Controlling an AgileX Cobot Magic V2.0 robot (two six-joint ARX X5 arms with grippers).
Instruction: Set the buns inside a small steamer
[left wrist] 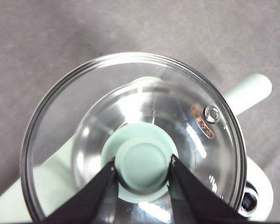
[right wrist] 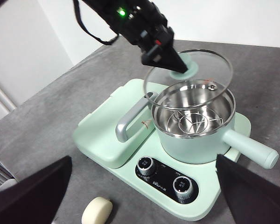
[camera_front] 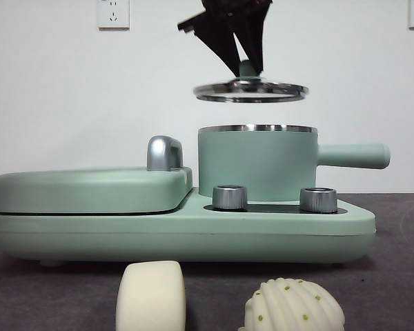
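Lifting lid (camera_front: 250,90) by its knob (left wrist: 143,162), left gripper (left wrist: 143,164) clenched on it, clear above steamer (camera_front: 257,163). Both buns (camera_front: 151,296) on table in front, untouched. Next, probably: park lid aside, fetch a bun. Right gripper (right wrist: 140,186) idle, jaws wide. Only right wrist view shows the rack (right wrist: 195,121) inside; pleated bun (camera_front: 294,305) seen only from front.
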